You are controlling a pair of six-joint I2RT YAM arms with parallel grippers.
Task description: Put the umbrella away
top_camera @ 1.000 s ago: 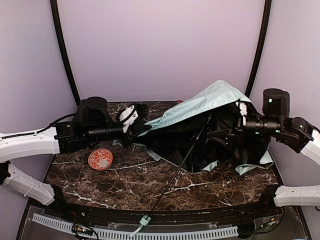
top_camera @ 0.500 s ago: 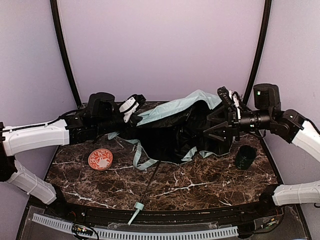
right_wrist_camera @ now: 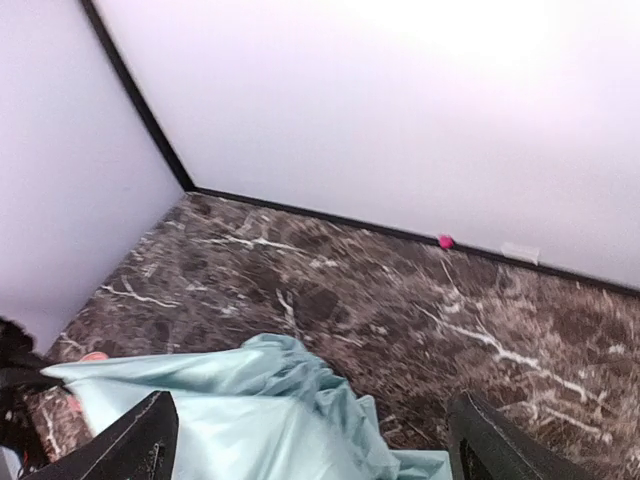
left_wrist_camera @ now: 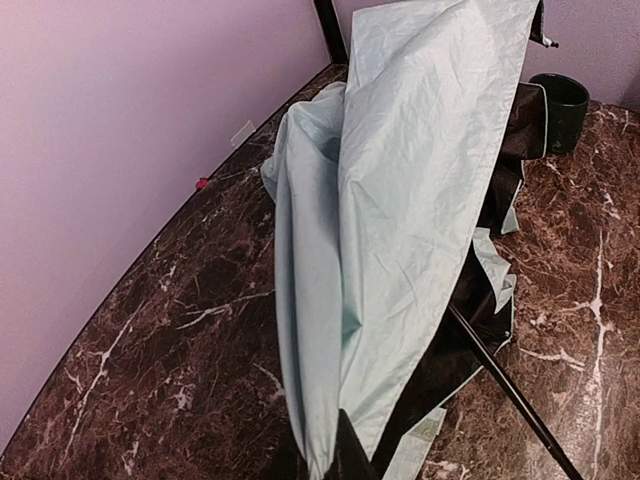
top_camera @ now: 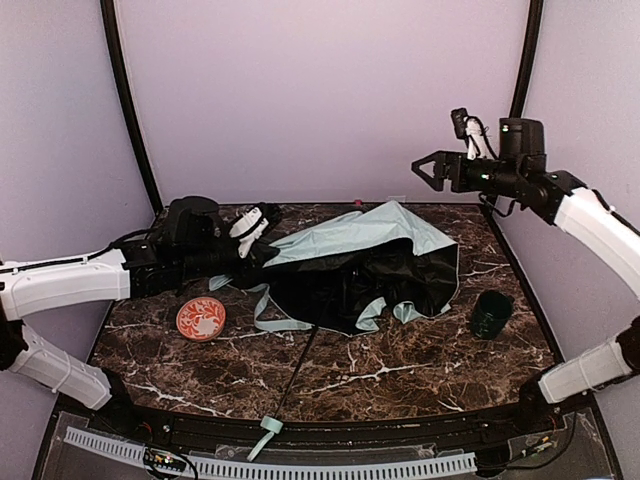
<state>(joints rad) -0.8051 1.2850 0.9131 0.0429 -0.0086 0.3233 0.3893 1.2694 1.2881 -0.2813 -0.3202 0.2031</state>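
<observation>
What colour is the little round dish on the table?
Orange-red with white swirly markings. The dish shows best in the top view.

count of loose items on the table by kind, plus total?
umbrella: 1
dark green cup: 1
orange patterned dish: 1
Total: 3
Not counted: the pink speck by the back wall, too small to identify.

Umbrella [top_camera: 370, 235] on the table [top_camera: 420, 372], dish [top_camera: 201, 318] left of it, cup [top_camera: 491, 314] right of it
</observation>
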